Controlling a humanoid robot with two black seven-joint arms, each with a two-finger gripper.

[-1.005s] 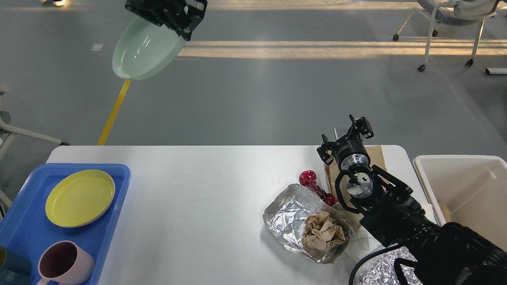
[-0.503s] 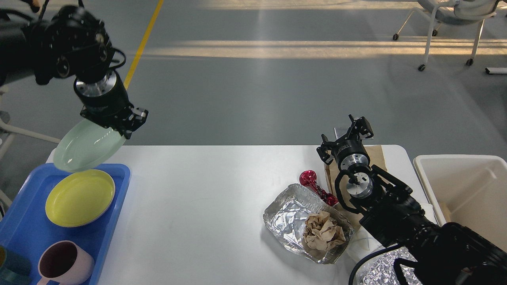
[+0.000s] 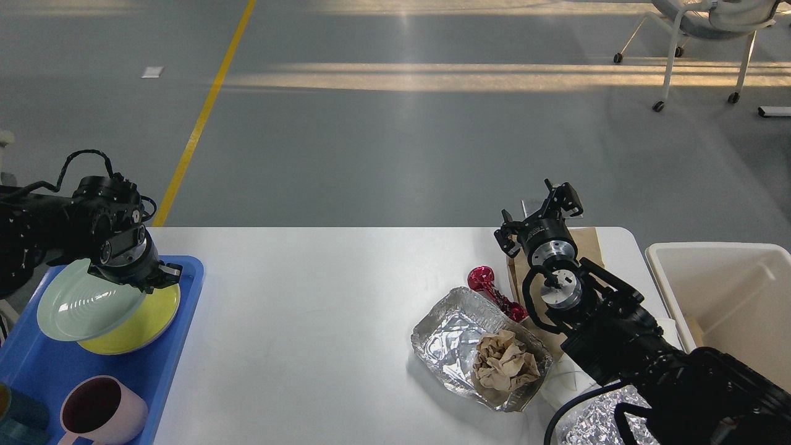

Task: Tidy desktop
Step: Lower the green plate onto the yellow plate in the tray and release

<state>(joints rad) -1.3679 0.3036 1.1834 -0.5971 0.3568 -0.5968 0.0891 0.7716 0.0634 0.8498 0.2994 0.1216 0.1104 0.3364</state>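
The left gripper point(image 3: 151, 278) is clamped on the right rim of a green plate point(image 3: 80, 301), holding it low over a yellow plate point(image 3: 145, 318) that lies in the blue tray point(image 3: 185, 290) at the near left of the desktop point(image 3: 309, 309). Whether the two plates touch cannot be told. A pink cup point(image 3: 102, 411) stands in the tray nearer the camera.

The right gripper point(image 3: 541, 207) hovers over the far right of the desktop with its fingers spread and nothing between them. Under and near it lie a brown paper bag point(image 3: 587, 241), a red wrapper point(image 3: 488, 287) and a foil tray point(image 3: 457, 340) with crumpled paper point(image 3: 503, 361) in it. A bin point(image 3: 717, 290) stands just beyond the right edge.

The desktop is a broad white slab whose long axis runs left to right; it is stiff and fixed, not a thing to grasp. The green plate looks rigid, smooth and probably breakable, so a rim pinch suits it. The foil tray likely crushes easily; its rim is the best hold.
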